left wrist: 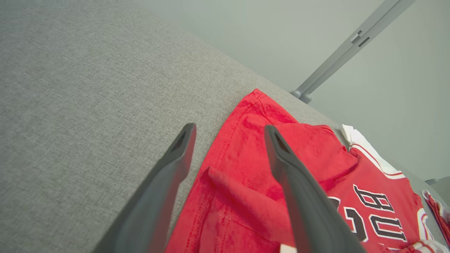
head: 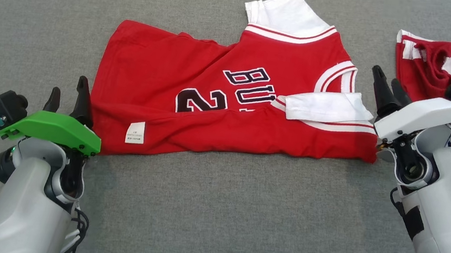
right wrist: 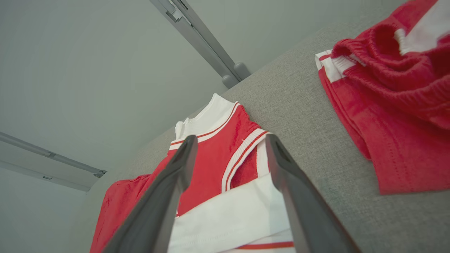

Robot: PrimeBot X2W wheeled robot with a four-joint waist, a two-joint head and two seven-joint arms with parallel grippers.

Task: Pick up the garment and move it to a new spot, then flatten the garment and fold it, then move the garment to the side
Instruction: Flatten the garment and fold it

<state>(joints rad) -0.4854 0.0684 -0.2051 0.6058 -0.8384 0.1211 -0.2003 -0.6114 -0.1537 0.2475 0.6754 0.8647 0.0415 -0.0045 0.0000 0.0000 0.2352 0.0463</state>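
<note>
Head view: a red jersey lies folded lengthwise across the middle of a grey cushion, nearer its far edge than its near one. The cushion cover is a coarse, even weave. The jersey is a thin, smooth knit, with stitched hems at its left end and white ribbed bands striped in red at the collar and armholes on its right end. Dark block letters outlined in white and a large 2 run into the fold. A white sleeve lies flat across the chest, and a small white care label sits near the lower left corner of the cloth.

A second red garment, thicker, with a gathered waistband and white stripes, sits crumpled by the cushion's far right corner, well apart from the jersey.

The left gripper, under a green cover, stands at the jersey's left hem. Its 2 long, dark, tapered fingers are spread wide and hold nothing, 1 over bare cushion and 1 over red cloth. The right gripper, under a white cover, is at the jersey's right end, fingers likewise wide and empty, framing the white sleeve in the right wrist view.
</note>
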